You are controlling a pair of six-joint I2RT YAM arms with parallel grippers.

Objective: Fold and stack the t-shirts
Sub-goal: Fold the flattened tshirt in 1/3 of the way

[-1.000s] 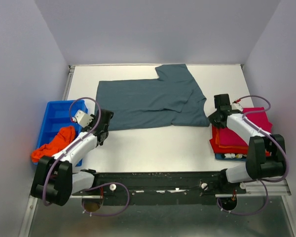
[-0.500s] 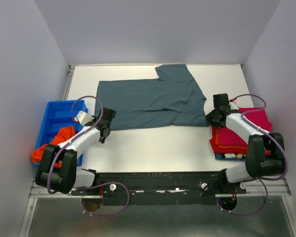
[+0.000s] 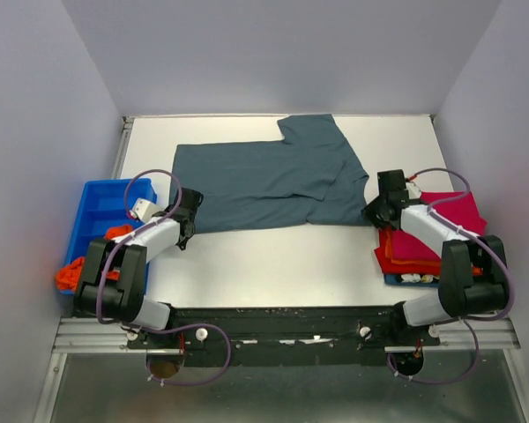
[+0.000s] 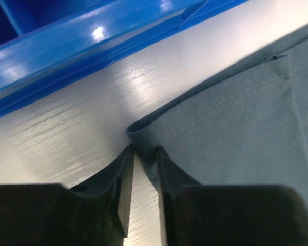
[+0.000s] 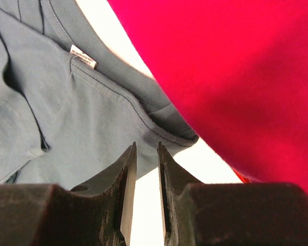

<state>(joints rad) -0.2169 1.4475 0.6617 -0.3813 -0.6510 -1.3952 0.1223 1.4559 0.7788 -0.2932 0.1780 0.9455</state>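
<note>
Left tool (image 4: pixel 143 149), right tool (image 5: pixel 146 146) at near corners of grey shirt (image 3: pixel 264 181). Jaws narrowed to slit; cannot tell if cloth pinched. Secure hem fully, lift both corners evenly, keep edge taut.

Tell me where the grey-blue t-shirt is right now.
In the top view the grey-blue t-shirt lies spread across the far middle of the table, its near corners by the left gripper and right gripper, beside the magenta-pink shirt.
</note>
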